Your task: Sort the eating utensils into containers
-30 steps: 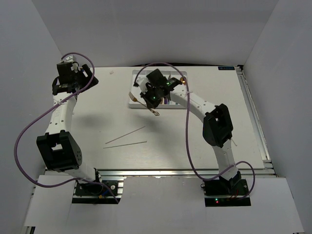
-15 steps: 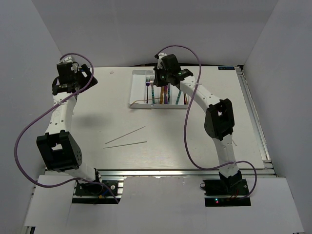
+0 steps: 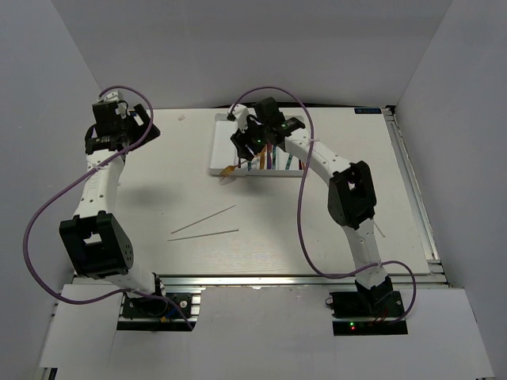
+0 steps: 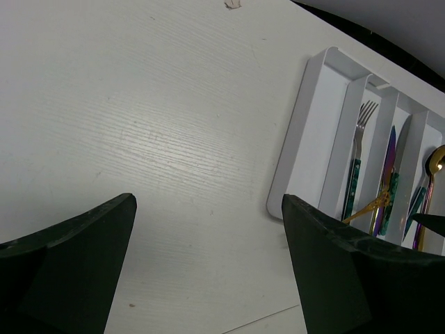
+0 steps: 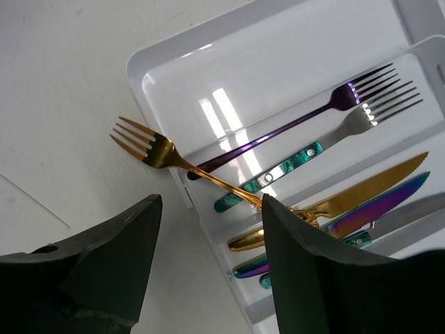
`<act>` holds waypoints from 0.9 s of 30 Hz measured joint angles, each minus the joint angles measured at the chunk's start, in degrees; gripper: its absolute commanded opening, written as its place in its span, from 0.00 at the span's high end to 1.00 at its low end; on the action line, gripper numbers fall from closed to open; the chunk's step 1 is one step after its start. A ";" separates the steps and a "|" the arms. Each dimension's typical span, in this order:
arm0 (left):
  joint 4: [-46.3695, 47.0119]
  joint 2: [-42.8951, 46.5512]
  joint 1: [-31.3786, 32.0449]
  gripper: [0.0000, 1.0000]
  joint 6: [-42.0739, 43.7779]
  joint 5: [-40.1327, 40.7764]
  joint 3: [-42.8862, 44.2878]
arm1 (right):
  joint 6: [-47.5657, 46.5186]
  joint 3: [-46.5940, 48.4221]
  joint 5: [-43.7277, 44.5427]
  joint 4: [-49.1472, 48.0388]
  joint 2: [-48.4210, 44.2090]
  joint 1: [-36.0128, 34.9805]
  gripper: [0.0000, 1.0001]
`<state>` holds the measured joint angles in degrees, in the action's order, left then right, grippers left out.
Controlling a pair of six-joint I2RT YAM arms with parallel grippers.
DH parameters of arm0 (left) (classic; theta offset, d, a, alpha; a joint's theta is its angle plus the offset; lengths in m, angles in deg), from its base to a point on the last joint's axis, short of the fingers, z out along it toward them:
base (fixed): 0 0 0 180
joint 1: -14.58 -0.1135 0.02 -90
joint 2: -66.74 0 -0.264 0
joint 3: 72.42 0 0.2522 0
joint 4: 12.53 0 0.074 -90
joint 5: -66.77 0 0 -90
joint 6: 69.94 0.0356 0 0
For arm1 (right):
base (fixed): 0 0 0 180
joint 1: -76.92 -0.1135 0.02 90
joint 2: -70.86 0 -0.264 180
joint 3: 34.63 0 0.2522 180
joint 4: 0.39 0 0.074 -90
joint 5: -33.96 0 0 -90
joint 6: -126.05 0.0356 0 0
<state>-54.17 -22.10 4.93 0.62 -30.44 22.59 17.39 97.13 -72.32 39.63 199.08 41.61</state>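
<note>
From above, my right tool [image 3: 252,147] hangs over the white tray [image 3: 219,149] on a pale tabletop [image 3: 158,190] between grey walls [image 3: 47,79]. At my left wrist, the left tool [image 4: 207,202] gapes wide and empty. At my right wrist, the tool's fingers are spread wide. The gold fork [image 5: 167,158] lies across the tray's rim, with its tines over the tabletop.

White tray [image 4: 300,146], teal fork [image 4: 356,163], gold spoon [image 4: 436,160]
</note>
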 measured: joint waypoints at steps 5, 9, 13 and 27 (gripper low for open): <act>0.00 0.00 0.00 0.02 0.55 -1.05 0.00 | -10.88 -0.66 -2.62 2.82 0.09 0.04 0.40; 0.00 0.00 0.00 0.02 0.74 -1.27 -0.02 | -16.61 -1.73 -3.43 2.73 0.13 0.04 0.45; 0.00 0.00 0.00 0.02 0.96 -1.40 0.00 | -20.90 -2.60 -3.41 2.21 1.38 0.04 0.46; 0.00 0.00 0.00 0.02 1.18 -1.38 0.00 | -30.25 -2.62 -1.46 -2.62 7.74 0.37 0.39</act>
<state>-54.17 -22.10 4.93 1.80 -31.81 22.59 -12.86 94.51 -73.78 37.01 206.82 41.98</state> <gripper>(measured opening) 0.971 0.606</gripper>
